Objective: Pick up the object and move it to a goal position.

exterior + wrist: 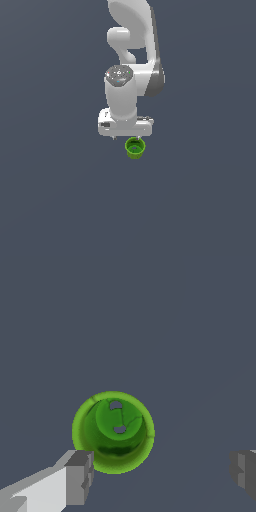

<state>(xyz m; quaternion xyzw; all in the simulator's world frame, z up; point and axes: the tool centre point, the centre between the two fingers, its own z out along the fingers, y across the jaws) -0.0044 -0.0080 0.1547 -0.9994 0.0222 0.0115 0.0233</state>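
Note:
The object, a small bright green cup (135,148) with a darker inside, stands upright on the flat grey floor (55,200), just below the white hand in the exterior view. My gripper (126,135) hangs above it, mostly hidden by the hand. The wrist view looks straight down into the cup (113,432). There my gripper (162,468) is open. One grey finger (80,476) sits right beside the cup's rim, and the other finger (244,472) is far off to the side. Nothing is held. No goal position is marked in either view.
The white arm (132,60) rises behind the hand toward the top of the exterior view. Plain grey floor (190,331) surrounds the cup on all sides, with no other objects in sight.

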